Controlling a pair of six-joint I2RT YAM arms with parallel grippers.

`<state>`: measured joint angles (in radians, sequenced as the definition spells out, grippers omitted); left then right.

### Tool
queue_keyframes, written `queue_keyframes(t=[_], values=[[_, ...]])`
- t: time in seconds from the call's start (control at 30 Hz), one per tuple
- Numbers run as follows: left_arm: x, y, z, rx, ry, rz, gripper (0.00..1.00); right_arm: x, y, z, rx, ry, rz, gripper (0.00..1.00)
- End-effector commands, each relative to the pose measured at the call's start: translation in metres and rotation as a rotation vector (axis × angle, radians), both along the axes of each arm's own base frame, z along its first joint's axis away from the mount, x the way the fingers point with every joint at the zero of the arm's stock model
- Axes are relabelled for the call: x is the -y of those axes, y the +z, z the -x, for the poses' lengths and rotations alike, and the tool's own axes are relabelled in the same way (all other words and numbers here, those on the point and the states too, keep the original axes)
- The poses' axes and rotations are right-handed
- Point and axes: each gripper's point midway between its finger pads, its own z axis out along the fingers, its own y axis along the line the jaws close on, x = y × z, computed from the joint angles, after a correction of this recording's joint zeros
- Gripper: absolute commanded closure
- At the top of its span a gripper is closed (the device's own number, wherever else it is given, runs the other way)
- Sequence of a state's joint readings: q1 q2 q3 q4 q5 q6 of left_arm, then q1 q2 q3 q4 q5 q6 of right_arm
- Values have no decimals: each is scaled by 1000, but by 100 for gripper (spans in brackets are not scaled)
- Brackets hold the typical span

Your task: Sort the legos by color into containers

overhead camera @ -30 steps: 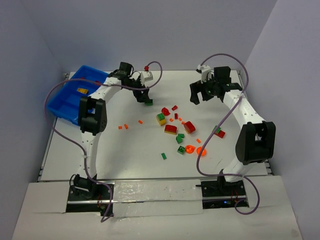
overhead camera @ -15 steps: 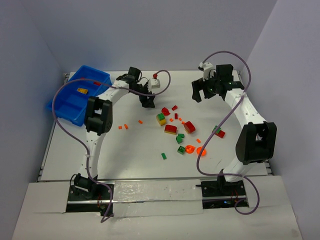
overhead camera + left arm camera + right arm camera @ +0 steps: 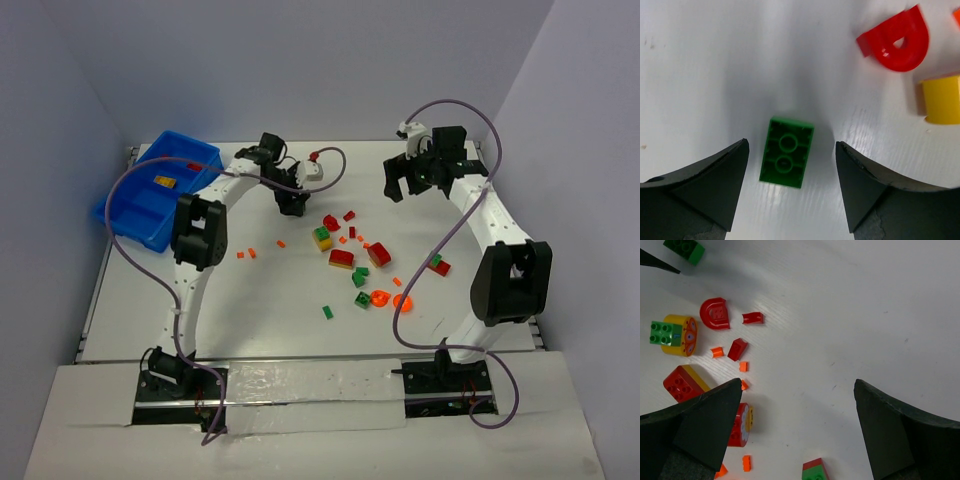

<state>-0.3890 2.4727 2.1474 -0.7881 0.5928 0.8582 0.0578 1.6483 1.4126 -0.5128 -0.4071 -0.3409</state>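
L pincer [image 3: 791, 144] spread wide, low over the table [image 3: 700, 60], jaws straddling the green brick [image 3: 786, 158] w/o contact. Brick lies underside up, so closing should clamp its long sides. Red arch [image 3: 897, 42] and yellow piece [image 3: 941, 99] sit clear of the jaw path. R pincer [image 3: 797, 384] wide, empty, held above the loose legos [image 3: 350, 255], out of the way. Blue bin [image 3: 140, 212] at far-left table edge; contents approx. one yellow, one red, too small to confirm

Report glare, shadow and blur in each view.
Left wrist: green brick sharp, soft shadow around it, faint glare on the table. Right wrist: bricks sharp, right end effector's fingers near-black silhouettes. Top external: even light, tiny orange bits barely resolved.
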Motion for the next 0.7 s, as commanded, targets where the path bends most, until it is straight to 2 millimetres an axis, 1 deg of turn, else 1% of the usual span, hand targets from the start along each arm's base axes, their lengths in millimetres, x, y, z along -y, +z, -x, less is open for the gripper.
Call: queue_keyframes(t=[0.0, 0.03, 0.13, 0.2, 0.23, 0.27, 0.3, 0.33, 0.37, 0.4, 0.57, 0.67], values=[[-18, -1, -2, 13, 0, -38, 23, 1, 19, -13, 52, 0, -15, 0], [-18, -1, -2, 14, -2, -39, 25, 0, 19, -13, 52, 2, -15, 0], [-16, 3, 0, 21, -21, -18, 35, 0, 20, -15, 54, 3, -20, 0], [-14, 5, 1, 28, -28, -2, 39, -1, 19, -16, 53, 4, -23, 0], [-13, 11, -1, 45, -27, 12, 39, -2, 19, -15, 52, 4, -24, 0], [-9, 14, -3, 62, -29, 27, 37, -1, 19, -15, 50, 3, -25, 0], [-8, 14, -3, 66, -29, 31, 32, -1, 19, -15, 50, 3, -25, 0], [-5, 16, -4, 78, -32, 36, 32, -1, 18, -14, 49, 4, -24, 0], [-4, 17, -5, 85, -34, 38, 25, -1, 17, -14, 47, 3, -25, 0], [0, 17, -5, 90, -39, 40, 22, -2, 17, -13, 45, 6, -25, 0], [9, 14, -7, 98, -56, 43, 20, -1, 17, -12, 44, 5, -25, 0], [15, 15, -7, 107, -72, 48, 22, -1, 19, -12, 47, 6, -20, 0]])
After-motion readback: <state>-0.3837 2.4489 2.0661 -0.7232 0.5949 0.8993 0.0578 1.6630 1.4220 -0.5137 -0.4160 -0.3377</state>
